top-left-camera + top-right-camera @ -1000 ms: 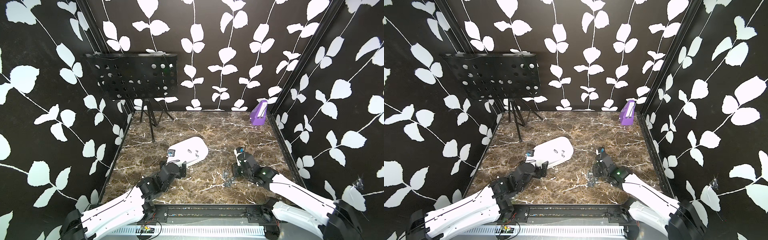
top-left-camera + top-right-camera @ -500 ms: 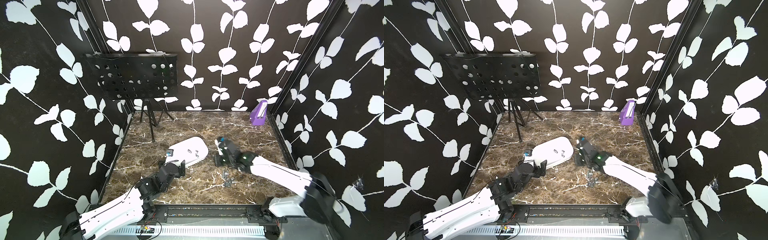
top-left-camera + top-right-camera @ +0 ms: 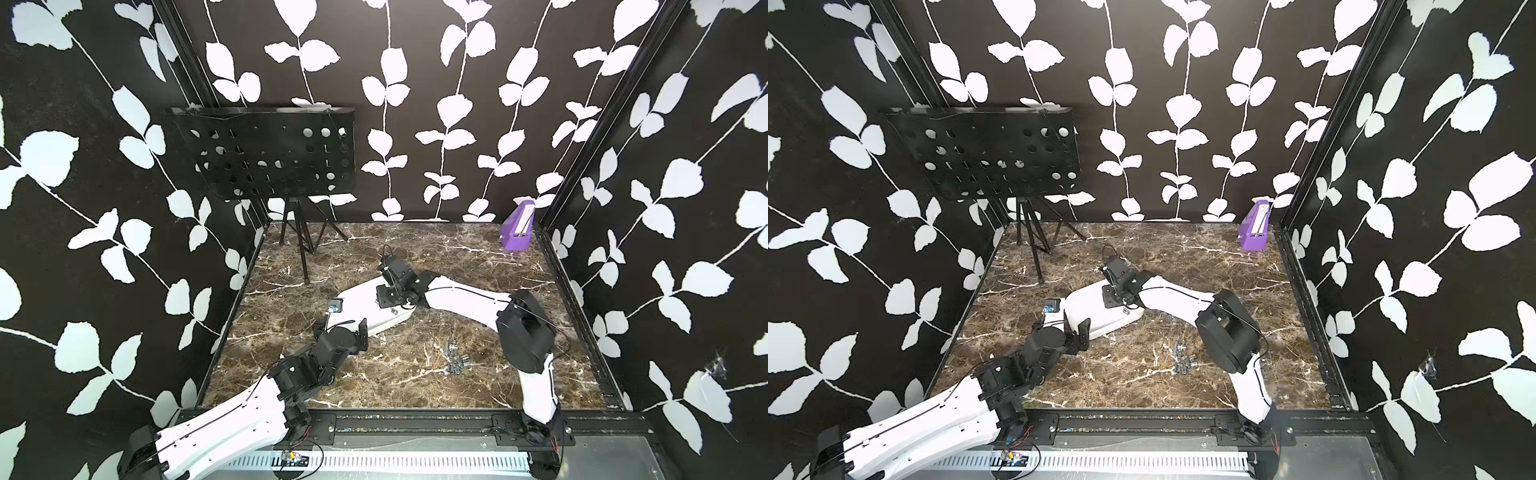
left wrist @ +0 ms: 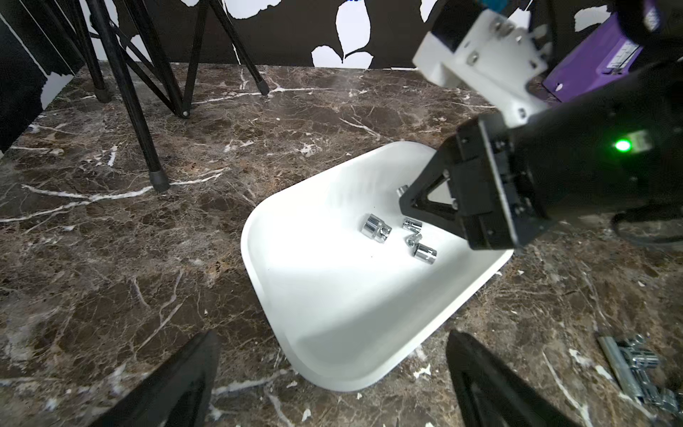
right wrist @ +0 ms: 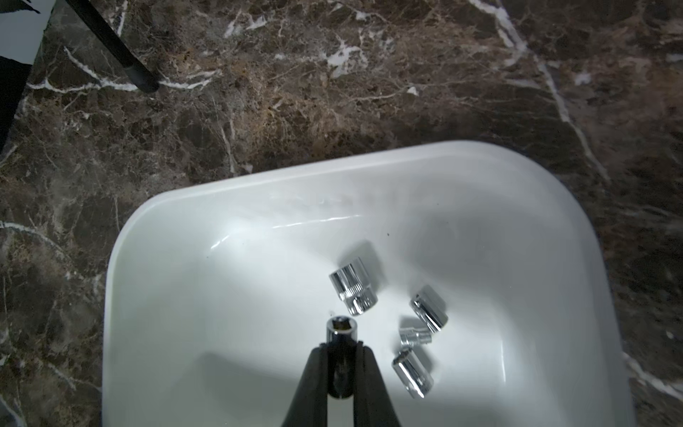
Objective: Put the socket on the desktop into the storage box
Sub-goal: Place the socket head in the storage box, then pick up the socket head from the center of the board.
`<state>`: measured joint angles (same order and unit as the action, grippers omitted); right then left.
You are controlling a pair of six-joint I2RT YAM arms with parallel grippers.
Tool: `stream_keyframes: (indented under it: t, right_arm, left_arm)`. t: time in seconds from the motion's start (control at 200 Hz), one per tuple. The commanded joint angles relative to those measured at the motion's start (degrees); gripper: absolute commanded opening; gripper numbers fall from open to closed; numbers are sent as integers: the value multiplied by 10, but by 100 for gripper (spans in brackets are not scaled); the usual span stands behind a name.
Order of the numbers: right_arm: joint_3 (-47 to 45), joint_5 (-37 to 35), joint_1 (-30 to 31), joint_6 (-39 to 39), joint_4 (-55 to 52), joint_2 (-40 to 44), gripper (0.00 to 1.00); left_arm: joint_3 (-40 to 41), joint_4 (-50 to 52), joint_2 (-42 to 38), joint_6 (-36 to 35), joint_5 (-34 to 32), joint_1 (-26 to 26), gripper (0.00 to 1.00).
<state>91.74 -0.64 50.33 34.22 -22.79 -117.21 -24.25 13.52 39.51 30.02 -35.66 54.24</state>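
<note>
My right gripper (image 5: 342, 351) pinches a small shiny metal socket (image 5: 340, 332), low middle in the right wrist view, over the white shallow plastic box (image 5: 229, 192) with four more shiny sockets (image 5: 353, 286) inside.

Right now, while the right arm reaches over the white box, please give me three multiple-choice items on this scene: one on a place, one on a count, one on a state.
1. Where is the socket that the right gripper holds?
A) above the storage box
B) above the bare marble desktop
C) beside the purple box

2. How many loose sockets lie in the storage box?
A) two
B) four
C) seven

3. How is the left gripper?
A) shut on a socket
B) open and empty
C) shut on the box rim

Answers:
1 A: the right wrist view shows the white box floor under the held socket.
2 B: four chrome sockets lie there, apart from the jaws.
3 B: its fingers stand wide apart with nothing gripped.
</note>
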Motion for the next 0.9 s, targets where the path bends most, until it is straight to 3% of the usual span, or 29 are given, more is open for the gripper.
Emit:
stream_keyframes:
  t: [0.0, 0.265, 0.53, 0.895]
  right_arm:
    - [38, -20, 2, -13, -33, -8, 6]
    - [11, -22, 2, -35, -31, 25, 43]
    - [-141, -68, 7, -98, -5, 169, 44]
    - [-488, -200, 7, -108, -4, 537, 43]
  left_arm:
    - [9, 5, -4, 3, -6, 2, 96]
    - [7, 3, -5, 1, 0, 2, 96]
    - [10, -3, -9, 0, 11, 1, 96]
    - [18, -8, -31, -5, 18, 2, 97]
